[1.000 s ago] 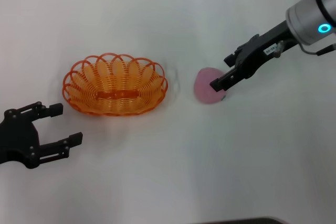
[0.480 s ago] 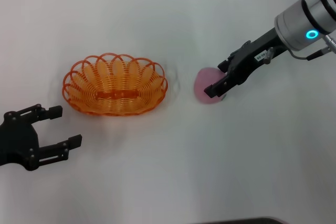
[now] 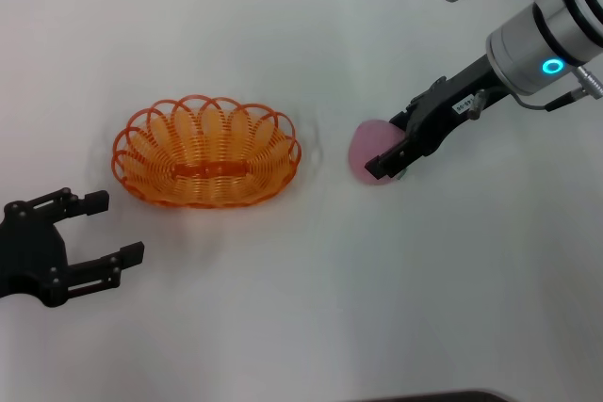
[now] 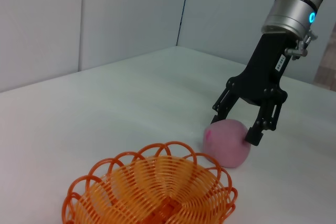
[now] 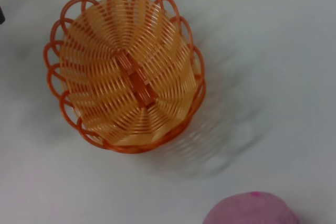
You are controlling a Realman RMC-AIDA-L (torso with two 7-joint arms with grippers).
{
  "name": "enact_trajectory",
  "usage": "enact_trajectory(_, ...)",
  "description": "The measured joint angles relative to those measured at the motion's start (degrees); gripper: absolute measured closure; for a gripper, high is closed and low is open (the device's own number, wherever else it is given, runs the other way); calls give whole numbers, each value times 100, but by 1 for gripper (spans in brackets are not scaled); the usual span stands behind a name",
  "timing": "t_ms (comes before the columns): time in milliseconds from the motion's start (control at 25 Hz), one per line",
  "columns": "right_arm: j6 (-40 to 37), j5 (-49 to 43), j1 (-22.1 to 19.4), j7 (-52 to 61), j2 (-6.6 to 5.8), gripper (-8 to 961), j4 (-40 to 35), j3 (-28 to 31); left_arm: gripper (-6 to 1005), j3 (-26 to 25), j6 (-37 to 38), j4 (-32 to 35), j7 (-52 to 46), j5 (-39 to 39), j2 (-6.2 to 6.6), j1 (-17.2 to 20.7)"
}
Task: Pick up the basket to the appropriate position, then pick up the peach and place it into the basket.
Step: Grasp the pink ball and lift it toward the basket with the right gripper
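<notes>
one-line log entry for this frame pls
right gripper: open, straddling peach on table | left gripper: open, idle near basket | basket: empty

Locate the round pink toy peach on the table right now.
In the head view, the round pink toy peach sits right of the oval orange plastic basket, between the right end effector's open fingers.

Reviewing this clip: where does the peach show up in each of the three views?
Head view: peach right of centre, between the right pincer's open fingers.
Left wrist view: peach right of centre, beyond the basket.
Right wrist view: peach cut by the bottom edge.
Shared landmark: the basket.
</notes>
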Motion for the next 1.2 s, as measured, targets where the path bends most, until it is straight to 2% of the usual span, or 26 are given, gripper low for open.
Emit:
enact_trajectory(360, 134, -1, -4, 65, 0, 74, -53, -16, 199, 0, -10, -4, -17, 1, 0, -1)
enact_trajectory(600, 147, -2, -5, 28, -4, 274, -56, -17, 199, -6, -10, -4, -22, 12, 0, 13)
enact_trajectory(680, 150, -2, -4, 25, -5, 517, -57, -18, 200, -8, -10, -4, -23, 13, 0, 15)
enact_trajectory(920, 82, 173, -13, 22, -28, 611, -126, 9, 200, -15, -9, -4, -29, 17, 0, 17)
enact_trajectory(1120, -174, 610, -118, 20, -50, 689, -492, 45, 200, -107, 32, -4, -28, 18, 0, 21)
enact_trajectory(1200, -285, 762, -136, 18, -54, 690, -599, 61, 200, -132, 33, -4, -30, 18, 0, 25)
